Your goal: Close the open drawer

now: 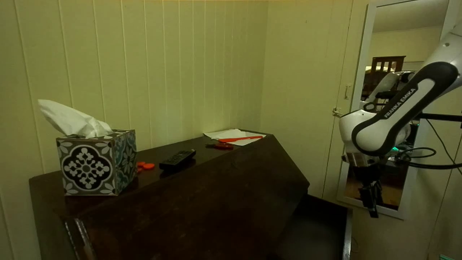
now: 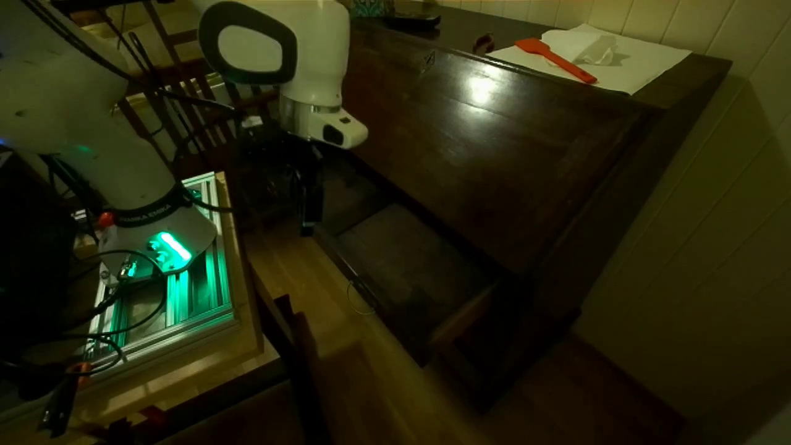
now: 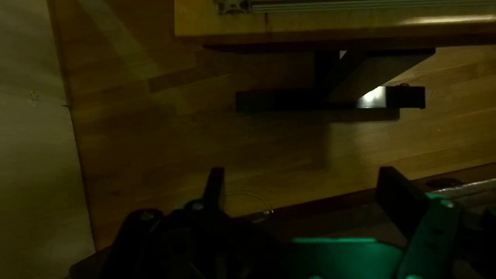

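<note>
Fingers (image 3: 401, 203) hang parted near the pulled-out drawer (image 2: 414, 262), with tissue box (image 1: 90, 166), remote (image 1: 177, 159) and red spatula (image 2: 559, 60) atop the dresser (image 1: 198, 202).

Desk (image 1: 187, 202): dark wood. On its top, in an exterior view, patterned tissue box (image 1: 86, 166), white tissue (image 1: 74, 121) sticking out. Orange discs (image 1: 148, 166) just beside it. Black remote (image 1: 177, 159) between discs and small red-handled tool (image 1: 223, 146), kind unclear. Tool near white paper (image 2: 655, 59); red spatula (image 2: 559, 60) lies across the paper, in both exterior views. White-framed mirror (image 1: 408, 47) at pale wall (image 1: 303, 65). Wooden floor (image 3: 155, 128) in the wrist view.
</note>
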`<state>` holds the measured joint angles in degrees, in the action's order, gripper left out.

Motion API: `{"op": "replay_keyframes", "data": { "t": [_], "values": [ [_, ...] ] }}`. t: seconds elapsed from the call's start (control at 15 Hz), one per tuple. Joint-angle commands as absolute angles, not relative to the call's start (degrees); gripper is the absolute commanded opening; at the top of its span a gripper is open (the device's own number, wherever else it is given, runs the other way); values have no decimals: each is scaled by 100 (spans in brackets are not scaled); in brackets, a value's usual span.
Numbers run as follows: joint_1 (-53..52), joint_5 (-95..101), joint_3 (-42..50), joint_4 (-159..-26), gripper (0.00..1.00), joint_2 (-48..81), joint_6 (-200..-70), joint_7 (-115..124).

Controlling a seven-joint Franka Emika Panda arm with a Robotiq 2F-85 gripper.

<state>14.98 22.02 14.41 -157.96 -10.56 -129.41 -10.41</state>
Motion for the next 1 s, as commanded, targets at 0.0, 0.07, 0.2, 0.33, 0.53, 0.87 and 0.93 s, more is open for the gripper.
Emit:
{"op": "replay_keyframes", "data": {
  "t": [0.0, 0.07, 0.2, 0.33, 0.53, 0.87, 0.93],
  "values": [
    [1519, 2194, 1434, -15786, 100, -883, -13011, -1043],
    [1516, 2195, 1437, -15774, 100, -771, -13049, -1043],
    [1514, 2195, 1439, -15760, 100, -718, -13062, -1042],
    [1605, 2889, 1429, -15759, 100, -242, -13905, -641],
    [1701, 3853, 1503, -15761, 100, 281, -15007, -119],
    [1628, 4221, 1779, -15767, 69, 1182, -15639, 93],
    [1624, 4048, 1781, -15769, 61, 1321, -15631, -32]
  ]
}}
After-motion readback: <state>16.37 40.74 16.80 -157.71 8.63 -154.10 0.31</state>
